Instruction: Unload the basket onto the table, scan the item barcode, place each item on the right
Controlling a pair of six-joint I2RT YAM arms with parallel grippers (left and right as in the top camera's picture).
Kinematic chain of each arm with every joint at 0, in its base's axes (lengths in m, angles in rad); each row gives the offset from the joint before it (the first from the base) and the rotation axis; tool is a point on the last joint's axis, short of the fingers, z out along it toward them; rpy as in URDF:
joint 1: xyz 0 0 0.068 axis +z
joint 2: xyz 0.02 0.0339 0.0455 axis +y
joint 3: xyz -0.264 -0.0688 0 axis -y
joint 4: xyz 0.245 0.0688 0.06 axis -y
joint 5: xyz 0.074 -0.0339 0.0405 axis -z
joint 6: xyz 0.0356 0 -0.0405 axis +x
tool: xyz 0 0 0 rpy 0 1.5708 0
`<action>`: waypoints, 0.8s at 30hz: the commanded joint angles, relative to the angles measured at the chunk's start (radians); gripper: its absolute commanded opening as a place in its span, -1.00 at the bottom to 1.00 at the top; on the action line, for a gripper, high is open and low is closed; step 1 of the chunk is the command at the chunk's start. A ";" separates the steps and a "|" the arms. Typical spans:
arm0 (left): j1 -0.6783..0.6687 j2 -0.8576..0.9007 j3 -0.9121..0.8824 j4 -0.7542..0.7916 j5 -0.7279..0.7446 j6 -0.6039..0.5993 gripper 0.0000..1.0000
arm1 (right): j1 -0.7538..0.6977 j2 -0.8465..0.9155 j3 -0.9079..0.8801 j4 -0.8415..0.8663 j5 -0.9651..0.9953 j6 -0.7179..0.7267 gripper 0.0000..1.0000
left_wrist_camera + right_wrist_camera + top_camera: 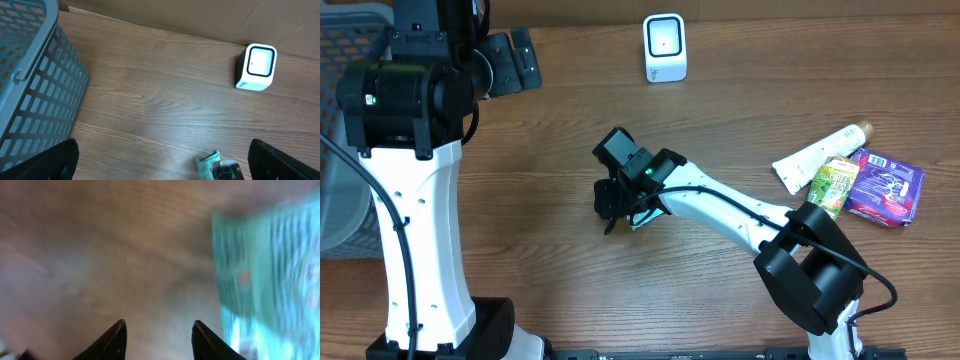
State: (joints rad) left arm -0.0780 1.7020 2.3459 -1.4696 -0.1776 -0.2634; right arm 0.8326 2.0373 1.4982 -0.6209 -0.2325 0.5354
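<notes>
Teal packet [265, 275] sits beside your R end effector [157, 335], jaws narrow w/ only tabletop [100, 255] btwn; L end effector [162, 161] wide open.

The left arm [415, 230] and right arm [730, 210] are showing white shells with black joints. A black cable [710, 189] is trailing alongside, green lights [647, 172] are glowing, and black fingers [112, 340] are tapering.

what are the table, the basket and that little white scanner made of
Table: looks like wood or a wood-look laminate, brown with visible grain lines and a matte surface. Basket: grey-blue moulded plastic by the look, its wall a regular lattice of slots. Barcode scanner: apparently a smooth white plastic shell with rounded corners, and a dark-rimmed window on its face.
</notes>
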 commanded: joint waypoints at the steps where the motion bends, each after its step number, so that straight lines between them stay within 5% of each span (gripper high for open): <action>1: -0.001 0.005 0.011 0.003 -0.013 -0.014 0.99 | -0.003 -0.017 -0.040 0.089 0.075 -0.101 -0.12; 10: -0.001 0.005 0.011 0.003 -0.013 -0.014 1.00 | 0.027 0.068 -0.042 0.220 0.076 -0.305 0.05; 24: -0.001 0.005 0.011 0.003 -0.013 -0.014 0.99 | -0.004 0.075 -0.042 0.174 0.416 -0.360 0.03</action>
State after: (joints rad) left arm -0.0780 1.7020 2.3459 -1.4696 -0.1776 -0.2634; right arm 0.8551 2.1124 1.4620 -0.4313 0.0444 0.1974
